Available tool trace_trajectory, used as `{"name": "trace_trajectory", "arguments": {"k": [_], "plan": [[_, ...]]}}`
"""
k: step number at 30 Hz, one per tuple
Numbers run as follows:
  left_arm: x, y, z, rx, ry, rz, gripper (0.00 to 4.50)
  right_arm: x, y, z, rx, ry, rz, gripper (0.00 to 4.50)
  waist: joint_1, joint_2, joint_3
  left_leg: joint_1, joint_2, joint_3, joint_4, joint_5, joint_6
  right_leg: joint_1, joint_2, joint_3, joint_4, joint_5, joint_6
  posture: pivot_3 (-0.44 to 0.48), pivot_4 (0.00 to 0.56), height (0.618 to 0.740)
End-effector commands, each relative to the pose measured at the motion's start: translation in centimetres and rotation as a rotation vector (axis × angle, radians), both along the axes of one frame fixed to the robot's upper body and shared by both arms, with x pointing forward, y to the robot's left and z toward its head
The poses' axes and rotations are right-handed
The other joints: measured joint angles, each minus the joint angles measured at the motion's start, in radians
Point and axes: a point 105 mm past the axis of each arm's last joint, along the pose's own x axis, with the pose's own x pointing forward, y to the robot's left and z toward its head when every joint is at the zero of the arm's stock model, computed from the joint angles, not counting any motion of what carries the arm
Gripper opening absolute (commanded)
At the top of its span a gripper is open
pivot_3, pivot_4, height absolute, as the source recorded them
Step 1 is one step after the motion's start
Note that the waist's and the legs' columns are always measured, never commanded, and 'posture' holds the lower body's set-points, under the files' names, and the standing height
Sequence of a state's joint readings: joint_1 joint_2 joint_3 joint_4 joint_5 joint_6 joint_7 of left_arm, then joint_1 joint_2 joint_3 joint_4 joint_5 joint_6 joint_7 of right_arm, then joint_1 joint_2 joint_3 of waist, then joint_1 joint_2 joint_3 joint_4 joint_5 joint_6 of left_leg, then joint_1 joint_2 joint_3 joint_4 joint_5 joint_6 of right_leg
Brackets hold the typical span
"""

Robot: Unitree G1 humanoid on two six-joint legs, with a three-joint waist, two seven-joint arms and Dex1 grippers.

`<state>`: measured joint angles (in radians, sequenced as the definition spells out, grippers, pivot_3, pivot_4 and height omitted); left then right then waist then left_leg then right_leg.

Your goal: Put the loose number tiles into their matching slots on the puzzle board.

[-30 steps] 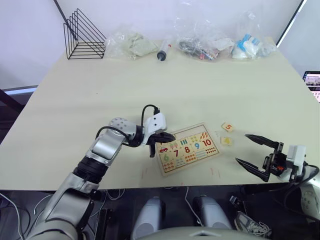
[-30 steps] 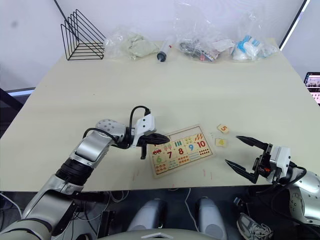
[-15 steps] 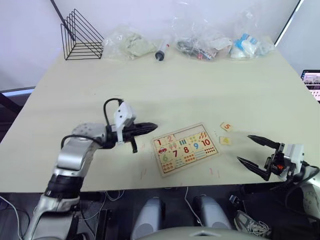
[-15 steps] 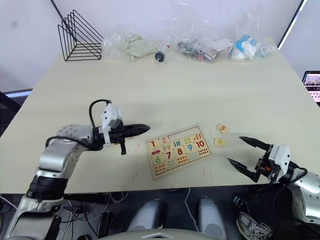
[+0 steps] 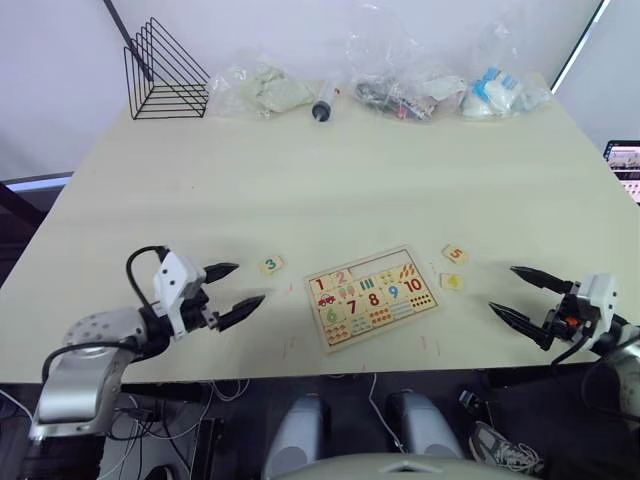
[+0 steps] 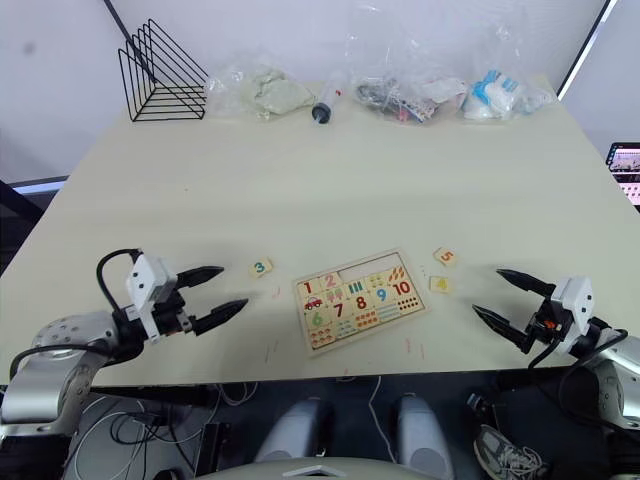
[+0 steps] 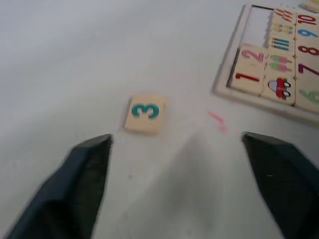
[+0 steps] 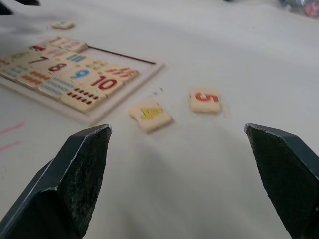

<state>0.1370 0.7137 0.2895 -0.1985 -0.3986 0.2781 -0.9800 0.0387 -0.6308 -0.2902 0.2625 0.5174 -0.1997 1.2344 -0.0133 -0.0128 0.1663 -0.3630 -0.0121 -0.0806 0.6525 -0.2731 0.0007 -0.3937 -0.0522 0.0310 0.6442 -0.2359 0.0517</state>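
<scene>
While both the left gripper (image 5: 228,291) and right gripper (image 5: 520,296) are held spread, bags (image 5: 400,88) and a wire rack (image 5: 165,72) are seen far behind the puzzle board (image 5: 372,295).

The puzzle board (image 5: 372,296) lies on the table (image 5: 330,170) near the front edge, about midway along it. Tiles 1 and 2 sit in the board's slots (image 7: 247,67). Tile 3 (image 5: 270,265) lies on the table just left of the board. Tile 5 (image 5: 455,254) and tile 4 (image 5: 452,282) lie just right of the board, 5 behind 4. A wire rack (image 5: 163,70) stands at the back left corner; a syringe (image 5: 325,100) and plastic bags (image 5: 430,85) line the back edge.
</scene>
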Motion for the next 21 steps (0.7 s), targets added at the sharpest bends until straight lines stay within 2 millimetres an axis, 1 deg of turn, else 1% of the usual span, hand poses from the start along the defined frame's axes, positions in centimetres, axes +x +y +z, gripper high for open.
{"name": "trace_trajectory", "arguments": {"k": [1, 4, 8, 14, 21], "plan": [[-1.2, 1.9, 1.1, -0.024, -0.054, 0.036, 4.48, -0.3, -1.3, 1.1, -0.006, -0.028, -0.04, 4.5, 0.0, 0.0, 0.0, 0.0, 0.0, 0.001, 0.0, 0.0, 0.0, 0.0, 0.0, 0.0, 0.0, 0.0, 0.0, 0.0, 0.15, 0.74], [-2.0, 3.2, 0.6, -0.015, -0.05, 0.063, 4.48, -0.9, -1.7, 1.0, -0.012, -0.011, -0.047, 4.5, 0.002, 0.0, 0.0, 0.0, 0.0, 0.003, 0.0, 0.0, 0.0, 0.0, 0.0, -0.001, 0.0, 0.0, 0.0, 0.0, 0.15, 0.74], [-2.8, 3.9, 0.2, -0.04, -0.047, 0.076, 4.48, -1.9, -2.4, 0.8, -0.029, 0.008, -0.051, 4.5, 0.003, 0.0, 0.0, 0.0, 0.0, 0.004, 0.0, 0.0, 0.0, 0.0, 0.0, -0.001, -0.001, 0.0, 0.0, 0.0, 0.15, 0.74], [-3.2, 3.8, -0.3, -0.072, -0.038, 0.054, 4.48, -2.8, -3.1, 1.2, -0.017, 0.011, -0.046, 4.5, 0.001, 0.0, 0.0, 0.0, 0.001, 0.004, 0.0, 0.0, 0.0, 0.0, 0.0, 0.0, -0.001, 0.0, 0.0, 0.0, 0.15, 0.74], [-3.1, 4.1, -0.6, -0.065, -0.041, 0.045, 4.48, -2.8, -2.8, 1.3, -0.013, 0.002, -0.027, 4.5, 0.001, 0.0, 0.0, 0.0, 0.001, 0.004, 0.0, 0.0, 0.0, 0.0, 0.0, 0.0, -0.001, 0.0, 0.0, 0.0, 0.15, 0.74]]}}
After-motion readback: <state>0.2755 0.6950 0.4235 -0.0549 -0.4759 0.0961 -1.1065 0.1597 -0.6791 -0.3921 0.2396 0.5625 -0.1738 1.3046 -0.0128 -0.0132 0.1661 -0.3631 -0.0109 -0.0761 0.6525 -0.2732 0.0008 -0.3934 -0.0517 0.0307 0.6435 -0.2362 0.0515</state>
